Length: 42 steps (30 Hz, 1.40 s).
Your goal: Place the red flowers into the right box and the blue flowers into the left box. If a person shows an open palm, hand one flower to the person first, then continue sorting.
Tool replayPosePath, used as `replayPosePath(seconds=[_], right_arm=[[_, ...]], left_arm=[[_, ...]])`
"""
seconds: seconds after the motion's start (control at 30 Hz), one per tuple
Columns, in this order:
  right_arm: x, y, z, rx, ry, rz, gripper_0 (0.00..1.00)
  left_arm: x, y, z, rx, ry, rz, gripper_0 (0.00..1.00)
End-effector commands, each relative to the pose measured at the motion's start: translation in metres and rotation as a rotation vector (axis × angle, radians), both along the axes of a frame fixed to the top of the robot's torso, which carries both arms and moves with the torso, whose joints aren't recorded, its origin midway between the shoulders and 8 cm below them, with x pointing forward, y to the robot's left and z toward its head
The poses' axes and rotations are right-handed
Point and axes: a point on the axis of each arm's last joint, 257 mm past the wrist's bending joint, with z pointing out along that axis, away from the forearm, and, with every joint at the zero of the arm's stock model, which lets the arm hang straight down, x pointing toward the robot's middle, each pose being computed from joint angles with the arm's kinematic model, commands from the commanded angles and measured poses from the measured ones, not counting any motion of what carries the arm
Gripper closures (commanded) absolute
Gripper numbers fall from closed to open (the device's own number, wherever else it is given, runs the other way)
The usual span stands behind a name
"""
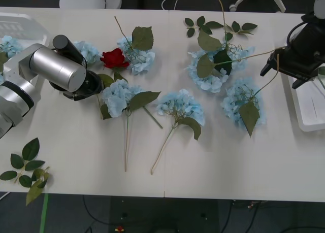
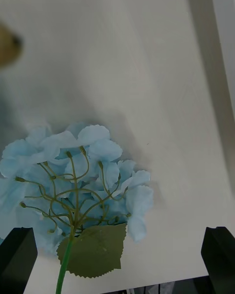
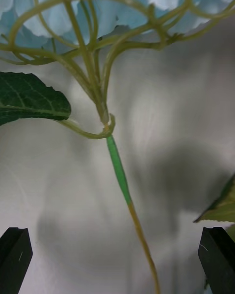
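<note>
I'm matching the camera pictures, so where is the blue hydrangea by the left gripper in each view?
Front view: blue hydrangea left of centre, bloom against the left gripper.
Left wrist view: its stem runs out between the open fingers to the petals.
Right wrist view: a different hydrangea, ahead of the right gripper.
Shared landmark: the white table.

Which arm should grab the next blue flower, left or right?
Left, probably. The left gripper is open, straddling the stem of a blue flower mid-left on the table. The right gripper, also open, hovers beside its flower, stem off-centre.
</note>
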Motion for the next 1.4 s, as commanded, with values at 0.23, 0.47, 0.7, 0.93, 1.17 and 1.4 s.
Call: replayPosePath(seconds=[0.23,0.47,0.7,0.93,1.17,1.4], right_arm=[[-0.028,0.037,-0.013,0.02,0.172,-0.055,0.01],[-0.032,0.056,-0.026,0.056,0.2,-0.059,0.01],[-0.036,0.078,-0.036,0.085,0.227,-0.043,0.01],[-0.019,0.08,0.004,0.118,0.17,-0.031,0.01],[-0.023,0.089,0.009,0.153,0.193,-0.025,0.01],[-0.033,0.097,-0.016,0.149,0.245,-0.04,0.01]], left_arm=[[0.013,-0.007,-0.009,0.101,0.005,-0.133,0.0],[0.009,-0.003,-0.019,0.166,0.015,-0.162,0.33],[0.007,0.001,-0.022,0.162,0.023,-0.152,1.0],[0.005,0.007,-0.026,0.157,0.035,-0.136,1.0],[0.007,0.011,-0.02,0.153,0.025,-0.134,1.0],[0.007,0.031,0.058,0.149,-0.001,-0.112,1.0]])
